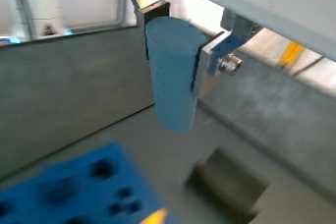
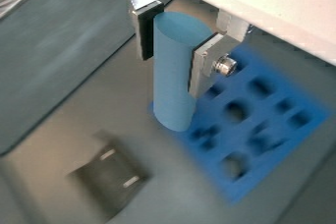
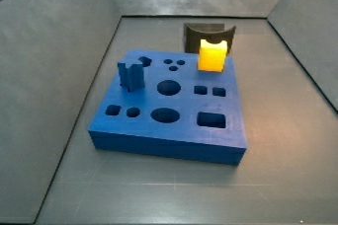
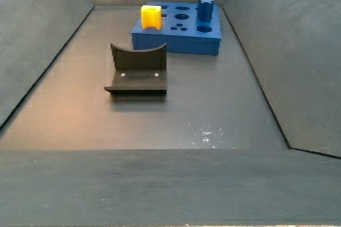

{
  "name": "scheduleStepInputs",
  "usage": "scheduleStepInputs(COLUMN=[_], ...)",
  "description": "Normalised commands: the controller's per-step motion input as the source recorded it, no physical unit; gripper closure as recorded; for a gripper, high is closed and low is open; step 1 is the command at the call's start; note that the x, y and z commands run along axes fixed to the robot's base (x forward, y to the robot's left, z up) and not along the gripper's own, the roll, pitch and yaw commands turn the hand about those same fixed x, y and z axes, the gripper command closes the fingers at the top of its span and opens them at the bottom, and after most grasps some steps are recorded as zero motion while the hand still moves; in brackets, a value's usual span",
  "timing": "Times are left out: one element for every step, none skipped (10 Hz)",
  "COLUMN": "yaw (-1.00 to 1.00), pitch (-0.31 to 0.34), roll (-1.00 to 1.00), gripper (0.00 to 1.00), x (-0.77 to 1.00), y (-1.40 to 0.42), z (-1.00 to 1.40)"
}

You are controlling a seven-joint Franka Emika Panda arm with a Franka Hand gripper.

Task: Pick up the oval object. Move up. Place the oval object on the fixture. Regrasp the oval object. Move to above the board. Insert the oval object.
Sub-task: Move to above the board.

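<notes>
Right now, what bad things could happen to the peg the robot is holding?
The gripper pinches only the oval object's upper part, so it hangs low and might tilt or slip. In both wrist views it is well above the floor, so a drop could roll it away from the fixture or the board.

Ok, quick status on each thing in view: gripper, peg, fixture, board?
gripper: shut on the oval object, up out of both side views.
oval object: held hanging downward, in the air.
fixture: empty, on the floor.
board: oval hole unfilled; dark blue block standing in it.
</notes>
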Motion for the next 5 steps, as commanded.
scheduleStepInputs(yaw=[-0.13,-0.08,-0.06,-0.03,-0.02], pitch=[0.011,-0.002,-0.012,-0.017,-0.009], roll=[-1.00,-0.79,-0.63,-0.38,-0.26], gripper=[1.00,1.00,1.00,1.00,1.00], x=[-0.60,-0.56,-0.45,-0.24,-0.14], y=[-1.00,-0.86,-0.65,-0.33,-0.18], z=[0.13,0.11,0.08,0.03,0.02])
